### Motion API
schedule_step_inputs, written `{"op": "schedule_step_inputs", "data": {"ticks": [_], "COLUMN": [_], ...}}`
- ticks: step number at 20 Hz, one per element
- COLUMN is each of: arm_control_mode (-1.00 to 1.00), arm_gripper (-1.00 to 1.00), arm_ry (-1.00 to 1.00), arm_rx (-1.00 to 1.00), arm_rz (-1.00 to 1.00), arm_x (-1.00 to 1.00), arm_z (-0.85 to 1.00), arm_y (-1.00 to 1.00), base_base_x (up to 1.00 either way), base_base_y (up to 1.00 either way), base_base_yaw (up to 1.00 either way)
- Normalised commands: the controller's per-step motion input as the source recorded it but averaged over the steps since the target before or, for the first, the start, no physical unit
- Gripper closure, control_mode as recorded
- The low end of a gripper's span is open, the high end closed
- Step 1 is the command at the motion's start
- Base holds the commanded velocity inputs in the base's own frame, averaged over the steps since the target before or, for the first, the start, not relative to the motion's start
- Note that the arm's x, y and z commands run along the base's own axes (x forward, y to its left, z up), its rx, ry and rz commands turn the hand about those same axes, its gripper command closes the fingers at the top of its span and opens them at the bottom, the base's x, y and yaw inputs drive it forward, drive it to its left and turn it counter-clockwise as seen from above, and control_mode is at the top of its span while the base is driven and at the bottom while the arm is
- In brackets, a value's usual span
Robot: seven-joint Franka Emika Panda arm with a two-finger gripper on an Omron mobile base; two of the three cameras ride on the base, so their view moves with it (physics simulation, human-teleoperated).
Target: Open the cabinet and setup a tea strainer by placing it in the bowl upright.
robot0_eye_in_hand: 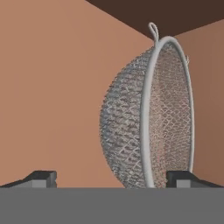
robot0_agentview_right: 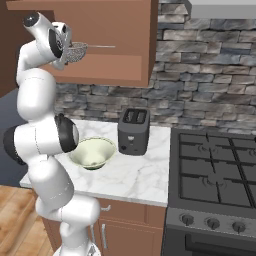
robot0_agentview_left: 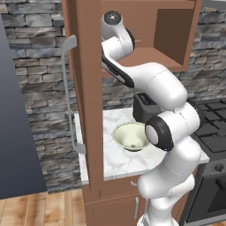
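Tea strainer (robot0_eye_in_hand: 146,118) sits upright inside the opened cabinet (robot0_agentview_right: 105,60), just ahead of our gripper (robot0_eye_in_hand: 111,178), whose jaws stand wide and empty; we judge the round mesh may roll or slip off-centre when pinched, missing the bowl (robot0_agentview_right: 92,152) below.

cabinet (robot0_agentview_left: 88,88) door open; tea strainer (robot0_agentview_right: 77,52) inside, not lifted; bowl (robot0_agentview_right: 92,152) on counter.

even, flat rendered light, no glare or blur. soft shadow under the bowl (robot0_agentview_right: 92,152) on the counter (robot0_agentview_right: 135,172). cabinet (robot0_eye_in_hand: 52,87) interior dark at top; edges undistorted, pics slightly pixelated.
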Motion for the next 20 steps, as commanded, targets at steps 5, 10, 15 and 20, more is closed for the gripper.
{"op": "schedule_step_inputs", "data": {"ticks": [5,10,15,20], "arm_control_mode": [-1.0,-1.0,-1.0,-1.0], "arm_gripper": [-1.0,-1.0,-1.0,-1.0], "arm_ry": [0.06,0.02,0.02,0.0], "arm_rx": [-0.06,-0.06,-0.04,0.0], "arm_rz": [0.0,0.0,0.0,0.0], "arm_x": [0.34,0.28,0.22,0.1], "arm_z": [0.0,0.0,0.0,0.0], "arm_y": [0.0,0.08,0.12,0.07], "base_base_x": [0.0,0.0,0.0,0.0], "base_base_y": [0.0,0.0,0.0,0.0], "base_base_yaw": [0.0,0.0,0.0,0.0]}}
